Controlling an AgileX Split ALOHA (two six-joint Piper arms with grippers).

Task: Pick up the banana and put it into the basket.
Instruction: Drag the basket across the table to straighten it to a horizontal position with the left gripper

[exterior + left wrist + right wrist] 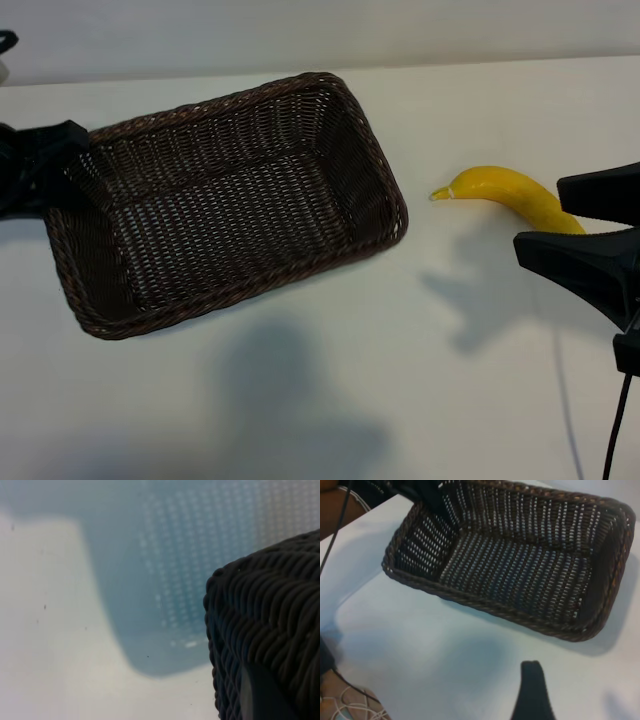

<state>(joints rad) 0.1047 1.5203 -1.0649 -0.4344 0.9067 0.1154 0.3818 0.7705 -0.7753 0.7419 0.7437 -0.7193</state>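
The banana (pixel 500 185) lies on the white table to the right of the basket (pixel 395 215), its pale stem tip pointing at the basket. My right gripper (pixel 540 215) stands open high above the table, and holds nothing. In the right wrist view one black fingertip (pixel 532 690) shows in front of the empty basket (pixel 520 616); the banana is out of that view. My left gripper (pixel 45 160) is at the basket's left rim, and the left wrist view shows the wicker wall (pixel 270 610) from very close.
A black cable (pixel 615 430) hangs below the right gripper. A person's arm (pixel 340 510) and loose cords (pixel 345 705) sit past the table's edge. Bare table (pixel 330 380) stretches in front of the basket.
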